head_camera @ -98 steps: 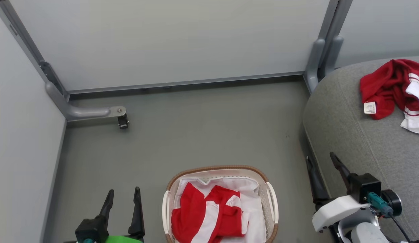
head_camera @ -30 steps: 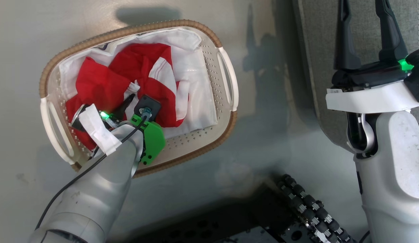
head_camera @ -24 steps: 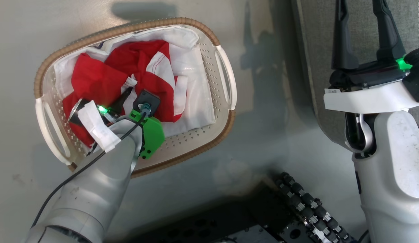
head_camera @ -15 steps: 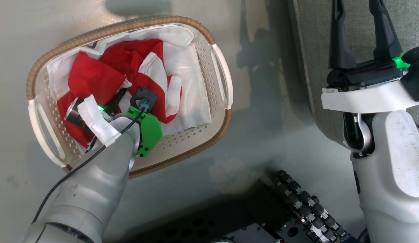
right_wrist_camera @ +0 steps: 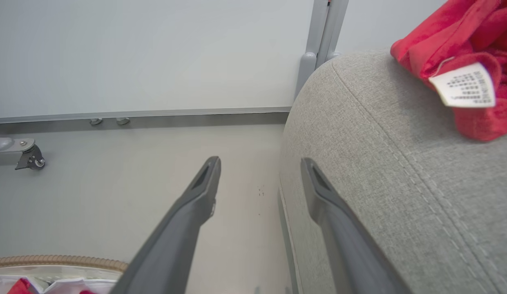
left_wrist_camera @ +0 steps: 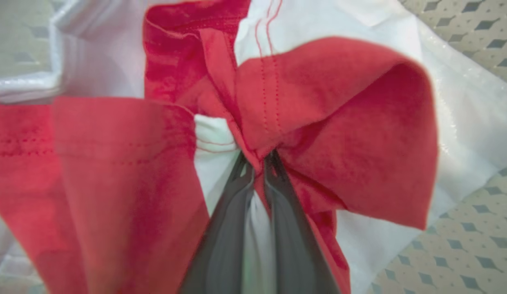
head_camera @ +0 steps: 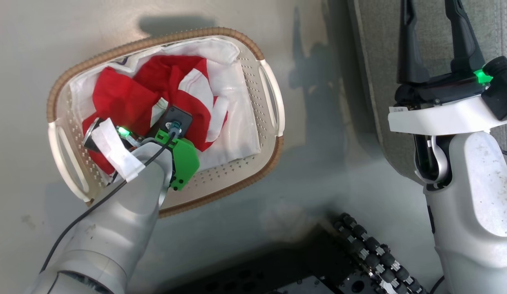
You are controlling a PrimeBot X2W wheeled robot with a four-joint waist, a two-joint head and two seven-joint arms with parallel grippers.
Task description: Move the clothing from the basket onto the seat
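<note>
A: Left fingers (left_wrist_camera: pixel 228 228) pinched shut on red fold of clothing (head_camera: pixel 122 98), mid basket (head_camera: pixel 220 34), upper left of frame. Right fingers (right_wrist_camera: pixel 184 237) spread wide, empty, beside seat (right_wrist_camera: pixel 380 163).
B: Risk on lift: losing thin pinch, or snagging white liner (head_camera: pixel 233 122) and dragging basket.

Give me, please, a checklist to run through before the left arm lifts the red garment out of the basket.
1. Left jaws shut on the red garment: ok.
2. White liner kept out of the pinch: cannot tell; white cloth sits between the jaws.
3. Basket upright on the floor: ok.
4. Right jaws open, empty, away from the basket: ok.
5. Bare room on the seat beside the other red garment: ok.
</note>
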